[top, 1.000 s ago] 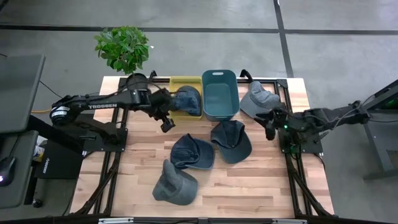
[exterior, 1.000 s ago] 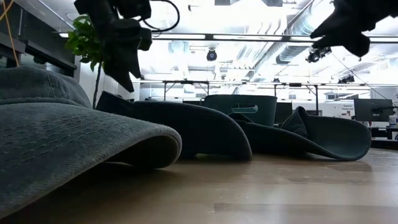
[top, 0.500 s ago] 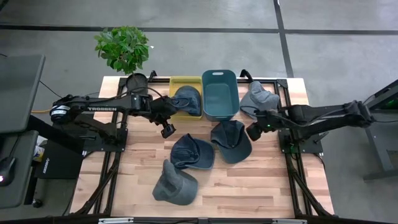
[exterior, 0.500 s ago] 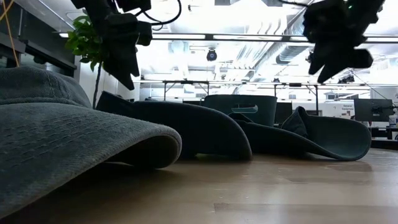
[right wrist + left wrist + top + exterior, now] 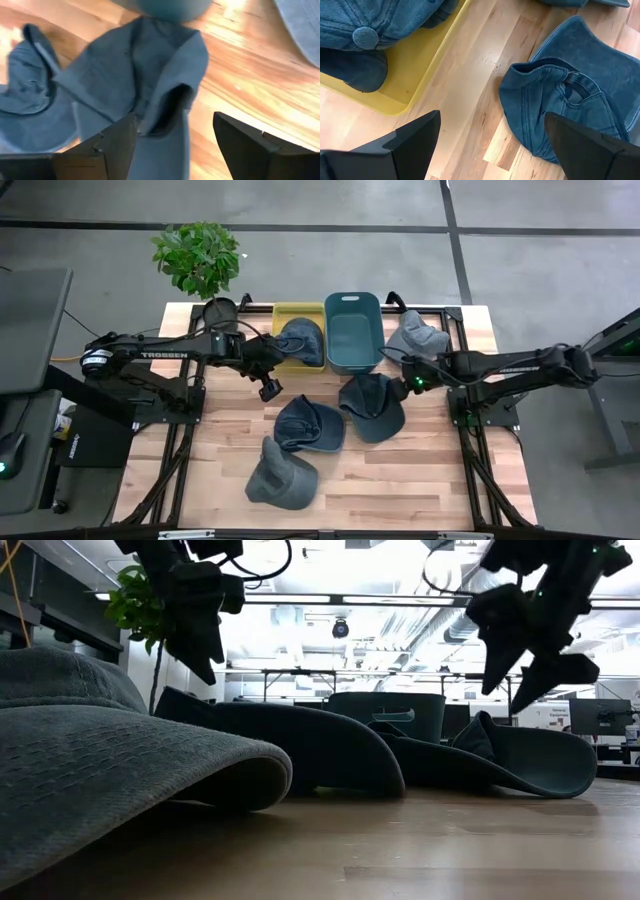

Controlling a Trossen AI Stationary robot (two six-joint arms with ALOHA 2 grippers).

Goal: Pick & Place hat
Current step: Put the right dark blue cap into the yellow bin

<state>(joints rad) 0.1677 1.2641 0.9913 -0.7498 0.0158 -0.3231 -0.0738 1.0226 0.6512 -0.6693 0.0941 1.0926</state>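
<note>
Right tool (image 5: 407, 384), jaws wide, moved in over cap (image 5: 372, 407); left tool (image 5: 266, 385) wide, unmoved.

Five denim caps are on the wooden table: a dark blue cap (image 5: 301, 340) lying in the yellow bin, a grey cap (image 5: 413, 337) at the far right, a dark teal cap (image 5: 372, 406) near the middle, a dark blue cap (image 5: 309, 423) just beside it, and a grey-green cap (image 5: 281, 475) nearest the front edge. There are two plastic bins, one shallow yellow rectangular bin (image 5: 283, 314) and one deeper teal rectangular bin (image 5: 352, 332), side by side. One leafy green potted plant (image 5: 197, 255) stands at the far left corner. Two dark robot arms reach over the table.
</note>
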